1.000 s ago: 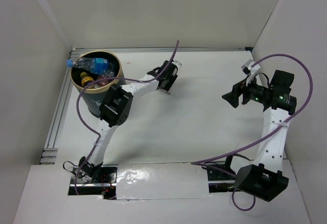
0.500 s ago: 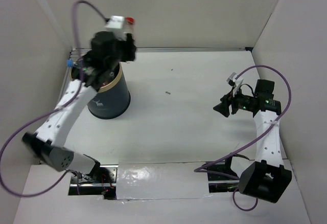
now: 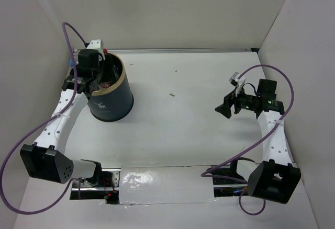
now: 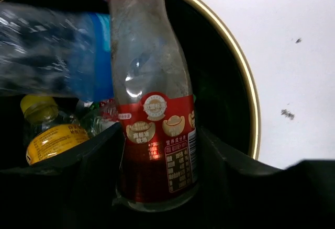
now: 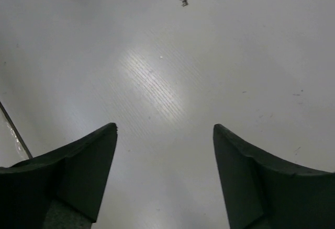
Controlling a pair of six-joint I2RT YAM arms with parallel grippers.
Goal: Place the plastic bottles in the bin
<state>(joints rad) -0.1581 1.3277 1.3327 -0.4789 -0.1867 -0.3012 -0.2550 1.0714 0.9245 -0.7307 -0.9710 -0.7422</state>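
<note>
My left gripper (image 4: 159,132) is opening around a clear plastic bottle (image 4: 152,88) with a red label and red cap. It has the bottle over the mouth of the bin (image 4: 250,98), whose gold rim curves round it. Inside the bin lie a blue-labelled bottle (image 4: 57,56) and a yellow-capped bottle (image 4: 47,135). From above, the left gripper (image 3: 97,72) sits at the left rim of the dark navy bin (image 3: 112,103). My right gripper (image 3: 222,109) stands open at the right. Nothing lies between its fingers (image 5: 89,161), only bare table below.
White walls close in the table on the left, back and right. A metal rail (image 3: 60,119) runs along the left edge beside the bin. A small dark speck (image 3: 171,94) marks the table's middle. Purple cables loop from both arms.
The left arm swung from the table's middle up to the bin with the red-labelled bottle and has now come down over the bin's mouth. The right gripper drifted slightly left.
</note>
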